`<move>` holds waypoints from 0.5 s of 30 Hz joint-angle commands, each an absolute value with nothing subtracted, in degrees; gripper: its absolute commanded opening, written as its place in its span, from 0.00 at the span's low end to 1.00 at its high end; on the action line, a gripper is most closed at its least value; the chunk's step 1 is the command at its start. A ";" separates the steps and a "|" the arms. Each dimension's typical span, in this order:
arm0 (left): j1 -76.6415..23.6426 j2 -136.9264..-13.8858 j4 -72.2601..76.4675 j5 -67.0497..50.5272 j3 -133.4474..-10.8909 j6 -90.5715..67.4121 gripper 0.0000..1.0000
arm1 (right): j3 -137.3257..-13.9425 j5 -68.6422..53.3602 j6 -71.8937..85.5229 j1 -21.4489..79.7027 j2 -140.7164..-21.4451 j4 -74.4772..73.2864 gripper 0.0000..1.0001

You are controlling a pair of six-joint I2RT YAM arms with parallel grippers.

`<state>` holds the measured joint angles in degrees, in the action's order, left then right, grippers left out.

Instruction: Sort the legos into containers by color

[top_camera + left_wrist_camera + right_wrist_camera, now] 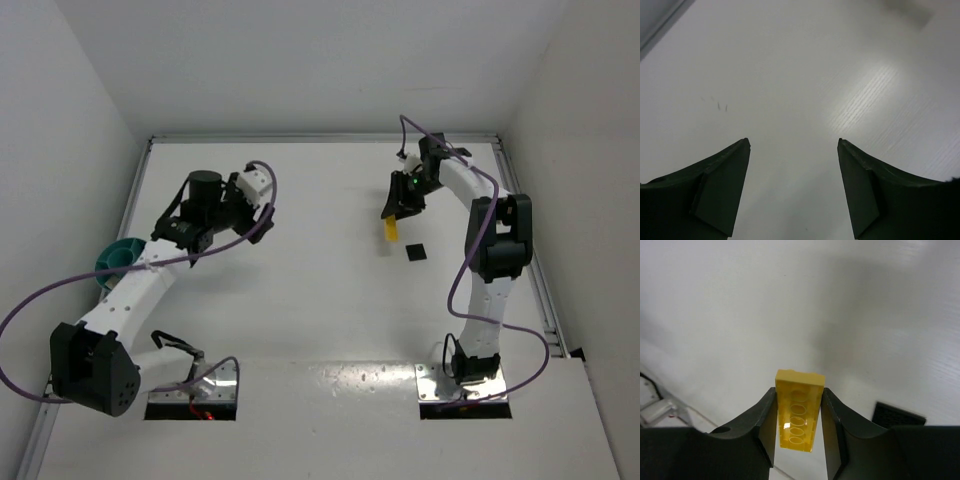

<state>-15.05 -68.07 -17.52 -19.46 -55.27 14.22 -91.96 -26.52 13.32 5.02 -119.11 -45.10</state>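
Observation:
A yellow lego, a long brick with its hollow underside toward the camera, is clamped between the fingers of my right gripper. From above, that gripper hangs over the table's right half with the yellow lego sticking out below it. The teal bowl sits at the far left, partly hidden behind my left arm. My left gripper is open over bare white table with nothing between its fingers. In the top view it is well to the right of the bowl.
A small flat black square lies on the table close to the right gripper, and it shows again as the black square in the right wrist view. White walls enclose the table on three sides. Purple cables loop off both arms.

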 commanded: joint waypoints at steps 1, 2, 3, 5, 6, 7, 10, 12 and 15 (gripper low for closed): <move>-19.49 -65.74 -13.62 -28.99 -53.10 33.32 0.75 | -93.60 -32.60 19.34 5.80 -116.46 -44.82 0.19; -21.16 -65.74 -13.62 -27.70 -52.56 37.05 0.75 | -93.60 -32.61 19.34 5.80 -116.46 -44.82 0.18; -23.01 -65.13 -13.62 -26.64 -51.43 40.83 0.75 | -93.60 -30.95 19.34 6.50 -116.46 -44.82 0.16; -28.98 -65.13 -11.62 -21.83 -50.11 50.77 0.74 | -93.60 -29.45 19.95 7.03 -116.46 -45.35 0.14; -32.83 -65.13 -9.86 -20.23 -48.18 55.06 0.72 | -93.60 -28.75 20.65 7.73 -115.93 -45.35 0.12; -34.87 -65.13 -7.67 -18.39 -47.03 56.93 0.72 | -93.08 -28.74 21.18 7.73 -115.93 -45.35 0.11; -41.99 -67.14 0.68 -12.41 -42.81 64.65 0.68 | -92.02 -28.21 22.67 8.79 -115.40 -45.35 0.07; -45.07 -68.72 7.77 -10.99 -40.36 67.66 0.67 | -91.50 -26.72 23.20 9.93 -115.40 -45.96 0.06; -46.40 -73.29 13.96 -10.89 -39.81 73.99 0.66 | -91.49 -25.05 23.91 9.93 -115.40 -45.97 0.05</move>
<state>-45.39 -70.22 1.72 -13.13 -40.07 63.26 -91.57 -26.87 21.52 9.61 -118.52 -45.67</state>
